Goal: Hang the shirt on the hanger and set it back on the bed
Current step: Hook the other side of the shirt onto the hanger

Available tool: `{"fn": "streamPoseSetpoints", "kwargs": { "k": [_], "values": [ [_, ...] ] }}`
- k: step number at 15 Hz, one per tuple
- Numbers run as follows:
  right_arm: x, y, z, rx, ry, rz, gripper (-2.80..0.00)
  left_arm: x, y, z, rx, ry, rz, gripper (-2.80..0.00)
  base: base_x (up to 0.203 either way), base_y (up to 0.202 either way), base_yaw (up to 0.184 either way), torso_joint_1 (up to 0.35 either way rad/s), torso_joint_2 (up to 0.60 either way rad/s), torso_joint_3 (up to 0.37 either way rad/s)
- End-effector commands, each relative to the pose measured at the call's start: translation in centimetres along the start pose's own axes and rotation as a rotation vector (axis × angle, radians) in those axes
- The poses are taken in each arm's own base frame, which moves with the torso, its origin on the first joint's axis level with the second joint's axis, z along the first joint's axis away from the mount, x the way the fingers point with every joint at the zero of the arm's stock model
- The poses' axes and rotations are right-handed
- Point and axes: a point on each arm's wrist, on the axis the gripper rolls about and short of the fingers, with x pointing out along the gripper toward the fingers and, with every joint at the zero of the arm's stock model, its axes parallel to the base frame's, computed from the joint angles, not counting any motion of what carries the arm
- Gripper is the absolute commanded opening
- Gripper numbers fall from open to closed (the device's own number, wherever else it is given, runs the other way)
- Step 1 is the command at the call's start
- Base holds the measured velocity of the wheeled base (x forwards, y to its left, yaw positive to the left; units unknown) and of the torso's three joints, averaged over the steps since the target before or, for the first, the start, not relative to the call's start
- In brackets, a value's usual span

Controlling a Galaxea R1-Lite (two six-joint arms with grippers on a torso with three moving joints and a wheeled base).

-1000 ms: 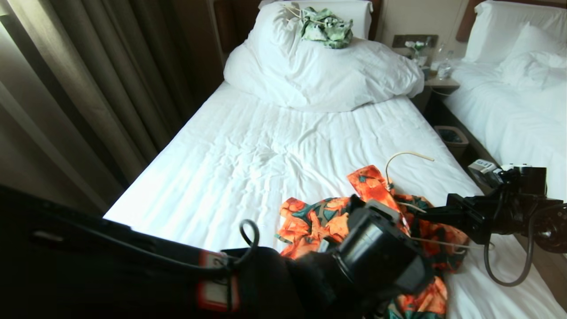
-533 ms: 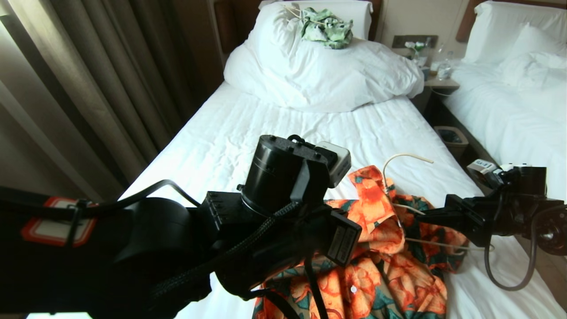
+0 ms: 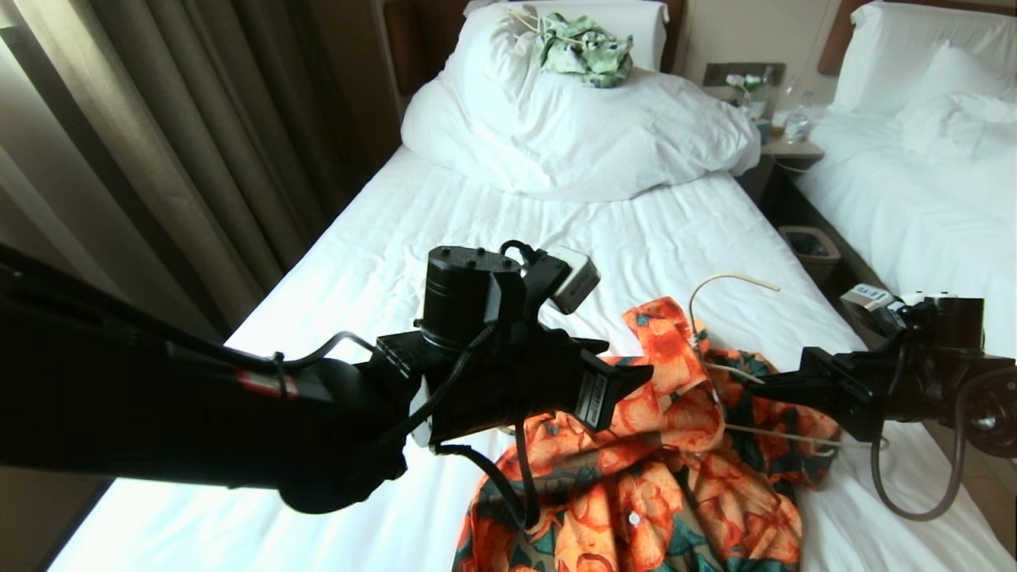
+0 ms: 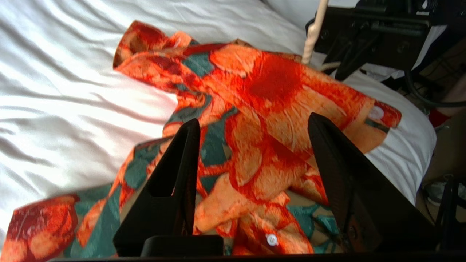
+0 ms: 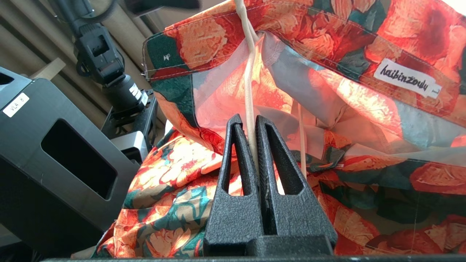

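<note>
Left claw [image 4: 251,127] spread wide, nothing in it, above my shirt [image 3: 675,477] | right claw [image 5: 251,145] clamped on the hanger [image 5: 248,91] wire inside the collar opening | shirt crumpled at the bed's [image 3: 397,278] near right corner, hanger hook [image 3: 719,280] poking out toward the headboard end | green-white garment [image 3: 584,48] on duvet [image 3: 572,127].
</note>
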Motion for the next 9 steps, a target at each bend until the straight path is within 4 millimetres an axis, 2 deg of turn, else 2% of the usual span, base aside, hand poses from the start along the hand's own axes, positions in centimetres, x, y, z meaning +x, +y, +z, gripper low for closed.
{"fn": "streamPoseSetpoints", "kwargs": {
  "k": [1,3,7,9],
  "values": [
    [0.0,-0.1,0.0,-0.004,-0.002,0.008,-2.8,2.5,1.5,-1.2,-0.004,-0.016,-0.031,0.0,0.0,0.0,0.0,0.0,0.0,0.0],
    [0.0,-0.1,0.0,-0.003,-0.002,0.008,-2.8,3.7,1.4,-1.5,0.0,-0.014,-0.049,0.0,0.0,0.0,0.0,0.0,0.0,0.0],
    [0.0,-0.1,0.0,-0.003,-0.002,0.007,-2.8,5.8,1.6,-3.6,0.037,0.033,-0.057,0.0,0.0,0.0,0.0,0.0,0.0,0.0],
    [0.0,-0.1,-0.1,-0.002,-0.002,0.008,-2.8,6.4,1.6,-3.1,0.042,0.011,-0.057,0.0,0.0,0.0,0.0,0.0,0.0,0.0]
  ]
}}
